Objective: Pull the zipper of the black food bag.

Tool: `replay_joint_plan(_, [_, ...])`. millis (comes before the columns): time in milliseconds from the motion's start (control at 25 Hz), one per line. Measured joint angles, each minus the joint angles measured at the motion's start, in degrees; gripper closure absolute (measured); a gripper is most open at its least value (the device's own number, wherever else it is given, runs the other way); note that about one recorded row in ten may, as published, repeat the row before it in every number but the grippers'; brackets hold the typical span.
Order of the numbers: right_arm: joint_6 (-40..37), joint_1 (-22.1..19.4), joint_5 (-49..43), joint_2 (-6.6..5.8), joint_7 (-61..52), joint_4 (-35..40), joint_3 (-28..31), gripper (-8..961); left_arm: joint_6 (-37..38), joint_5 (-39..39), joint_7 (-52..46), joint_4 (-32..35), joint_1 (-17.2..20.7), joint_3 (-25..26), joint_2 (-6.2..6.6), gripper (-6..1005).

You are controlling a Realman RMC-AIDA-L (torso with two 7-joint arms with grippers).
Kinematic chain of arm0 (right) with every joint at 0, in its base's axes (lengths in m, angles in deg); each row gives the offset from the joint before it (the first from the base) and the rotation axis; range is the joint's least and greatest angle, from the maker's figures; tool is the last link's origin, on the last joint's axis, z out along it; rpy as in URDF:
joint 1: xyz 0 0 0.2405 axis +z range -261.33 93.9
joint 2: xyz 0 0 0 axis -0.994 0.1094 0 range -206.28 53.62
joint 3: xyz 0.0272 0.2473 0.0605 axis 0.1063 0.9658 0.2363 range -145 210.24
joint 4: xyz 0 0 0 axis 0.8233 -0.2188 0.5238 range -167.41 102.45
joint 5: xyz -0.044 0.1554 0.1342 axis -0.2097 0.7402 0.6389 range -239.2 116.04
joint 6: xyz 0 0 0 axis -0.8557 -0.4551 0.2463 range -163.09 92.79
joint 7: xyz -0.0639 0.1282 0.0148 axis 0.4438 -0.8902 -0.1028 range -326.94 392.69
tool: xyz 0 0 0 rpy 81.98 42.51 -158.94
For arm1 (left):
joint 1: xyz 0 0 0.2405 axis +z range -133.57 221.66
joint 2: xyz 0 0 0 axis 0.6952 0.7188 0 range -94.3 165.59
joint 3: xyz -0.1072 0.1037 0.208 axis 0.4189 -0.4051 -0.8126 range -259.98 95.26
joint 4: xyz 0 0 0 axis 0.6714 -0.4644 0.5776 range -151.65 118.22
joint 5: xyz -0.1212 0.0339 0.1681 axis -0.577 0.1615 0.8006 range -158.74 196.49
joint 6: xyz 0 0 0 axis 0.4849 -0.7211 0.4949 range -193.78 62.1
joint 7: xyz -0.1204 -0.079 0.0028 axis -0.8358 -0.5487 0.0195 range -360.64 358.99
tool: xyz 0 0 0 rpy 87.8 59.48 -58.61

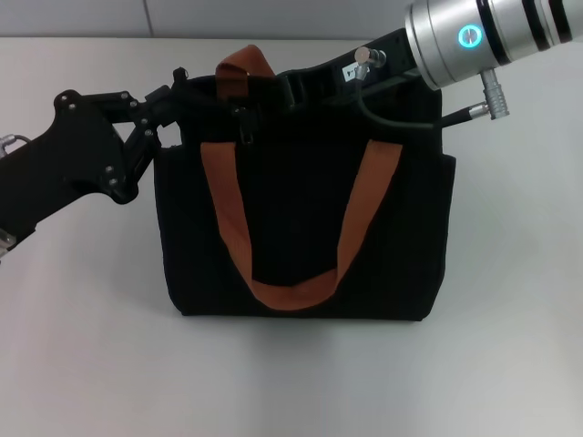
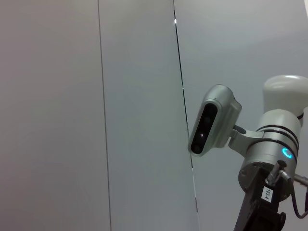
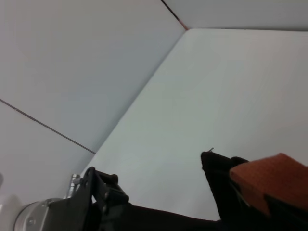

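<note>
The black food bag stands upright in the middle of the table, with two orange-brown handles. A small dark zipper pull hangs at its upper edge, left of centre. My left gripper is at the bag's upper left corner and grips the fabric edge; it also shows in the right wrist view on the bag's black edge. My right gripper reaches in from the upper right over the bag's top, close to the zipper pull, and blends into the black fabric.
The bag sits on a white table with a grey wall behind. The left wrist view shows only the wall, my right wrist camera and my right arm.
</note>
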Motion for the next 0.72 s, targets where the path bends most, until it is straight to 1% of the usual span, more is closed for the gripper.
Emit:
replay_joint_plan(360, [-0.6, 0.0, -2.0, -0.05, -3.5, 0.8, 0.4, 955, -0.1, 0.0, 0.0, 0.0, 0.2, 0.0, 0.01, 908])
replay_joint_plan(600, [-0.9, -1.1, -2.7, -0.08, -4.8, 2.5, 0.5, 955, -0.1, 0.0, 0.0, 0.0, 0.3, 0.1, 0.0, 905])
replay_joint_plan(720, [-1.4, -2.1, -4.5, -0.08, -5.7, 4.1, 0.6, 956, -0.2, 0.0, 0.0, 0.0, 0.3, 0.2, 0.0, 904])
